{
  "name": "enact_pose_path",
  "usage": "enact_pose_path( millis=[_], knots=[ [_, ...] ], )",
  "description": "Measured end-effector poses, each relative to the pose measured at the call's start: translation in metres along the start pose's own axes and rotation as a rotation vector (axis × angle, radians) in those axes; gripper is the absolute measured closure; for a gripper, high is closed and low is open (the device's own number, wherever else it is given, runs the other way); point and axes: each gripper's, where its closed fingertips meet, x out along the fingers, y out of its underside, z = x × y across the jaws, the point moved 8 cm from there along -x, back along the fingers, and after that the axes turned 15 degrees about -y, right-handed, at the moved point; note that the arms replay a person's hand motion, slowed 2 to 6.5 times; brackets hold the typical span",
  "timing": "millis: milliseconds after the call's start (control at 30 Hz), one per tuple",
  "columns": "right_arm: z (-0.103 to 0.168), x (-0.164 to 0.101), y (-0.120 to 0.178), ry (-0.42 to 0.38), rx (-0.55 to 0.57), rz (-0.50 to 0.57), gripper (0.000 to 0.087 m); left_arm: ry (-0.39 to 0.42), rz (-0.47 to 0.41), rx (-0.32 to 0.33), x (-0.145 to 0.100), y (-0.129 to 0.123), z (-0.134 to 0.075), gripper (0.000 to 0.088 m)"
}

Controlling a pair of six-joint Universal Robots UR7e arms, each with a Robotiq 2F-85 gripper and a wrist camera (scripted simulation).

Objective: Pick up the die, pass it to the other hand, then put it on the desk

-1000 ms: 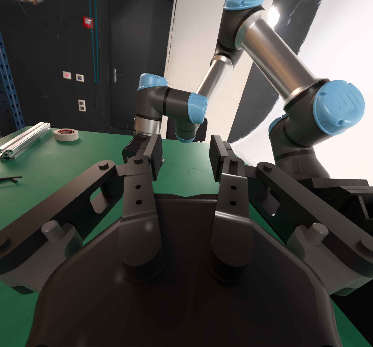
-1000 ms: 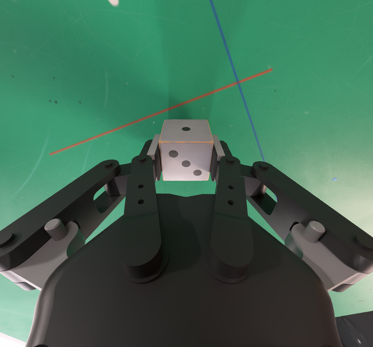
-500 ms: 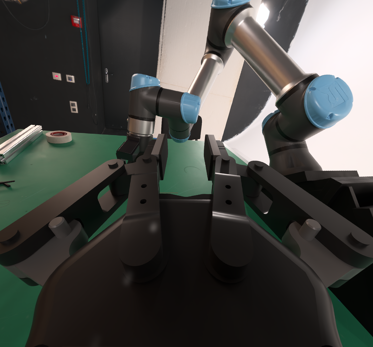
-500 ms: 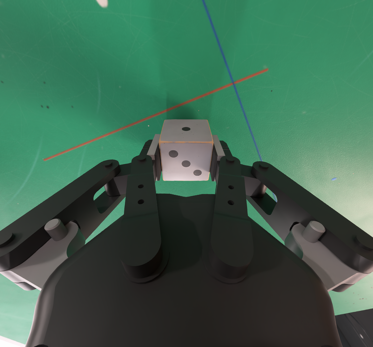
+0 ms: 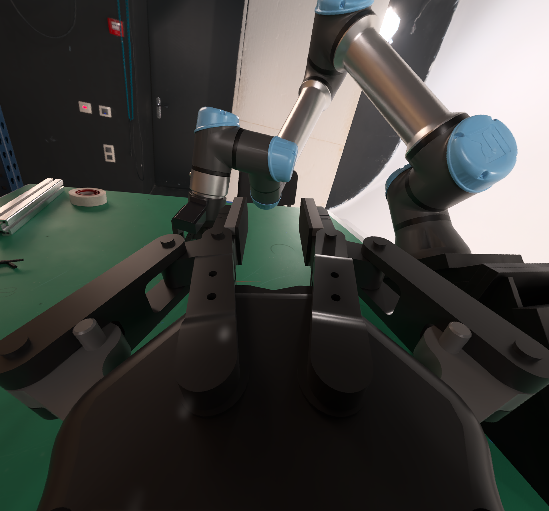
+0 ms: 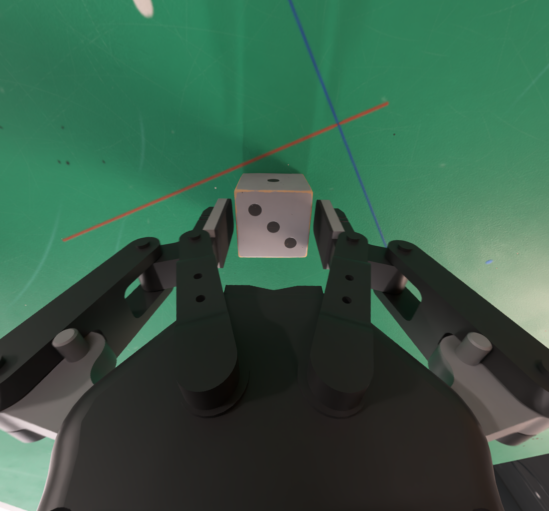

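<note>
1. White cube die with dark pips sits on the green table, between the right pincer fingers, gaps either side.
2. Right pincer: spread, touching nothing.
3. Left pincer: spread, empty, above the table.

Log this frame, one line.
right gripper: open, straddling white cube die | die on green desk | left gripper: open, empty

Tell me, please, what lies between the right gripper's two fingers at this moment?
In the right wrist view, the white die sits between the right gripper's fingers, with a narrow gap on each side, so neither touches it. Behind it is the green desk.
</note>
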Motion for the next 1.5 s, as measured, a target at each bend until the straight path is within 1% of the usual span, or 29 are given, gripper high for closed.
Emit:
enact_pose_path(
  millis=[33,67,267,500,567,667,800,900,967,1067,1200,1267,1367,1500],
  knots=[
    [0.0,-0.001,0.0,0.003,0.0,-0.003,0.034,-0.003,0.002,0.0,-0.001,0.0,0.0,0.056],
    [0.0,-0.001,0.0,0.005,-0.001,-0.007,0.0321,-0.007,0.004,0.0,-0.001,-0.001,0.0,0.056],
    [0.003,-0.008,0.001,0.011,-0.01,-0.041,0.0228,-0.039,0.022,0.008,-0.007,-0.003,0.0,0.056],
    [0.009,-0.025,0.005,0.03,-0.031,-0.116,0.0207,-0.116,0.053,0.031,-0.02,-0.009,0.0,0.056],
    [0.011,-0.032,0.007,0.045,-0.038,-0.145,0.0207,-0.151,0.064,0.042,-0.025,-0.011,0.001,0.056],
    [0.014,-0.044,0.011,0.073,-0.047,-0.197,0.0207,-0.225,0.085,0.063,-0.033,-0.013,0.002,0.0559],
    [0.018,-0.062,0.019,0.12,-0.047,-0.278,0.0207,-0.359,0.126,0.102,-0.047,-0.016,0.005,0.0557],
    [0.019,-0.077,0.026,0.17,-0.027,-0.347,0.0211,-0.481,0.164,0.138,-0.06,-0.017,0.009,0.0557],
    [0.019,-0.087,0.032,0.212,-0.004,-0.392,0.0215,-0.569,0.189,0.161,-0.07,-0.018,0.011,0.0557],
    [0.016,-0.103,0.043,0.297,0.055,-0.458,0.0222,-0.707,0.23,0.194,-0.085,-0.018,0.015,0.0557],
    [0.01,-0.121,0.061,0.401,0.185,-0.533,0.0236,-0.896,0.291,0.222,-0.108,-0.017,0.02,0.0557],
    [0.007,-0.128,0.071,0.433,0.266,-0.564,0.0237,-0.981,0.32,0.23,-0.119,-0.016,0.023,0.0557],
    [0.002,-0.134,0.085,0.458,0.397,-0.605,0.0237,-1.09,0.362,0.235,-0.136,-0.014,0.026,0.0556],
    [-0.005,-0.137,0.101,0.448,0.547,-0.647,0.0237,-1.195,0.398,0.222,-0.154,-0.011,0.029,0.0556]
  ],
)
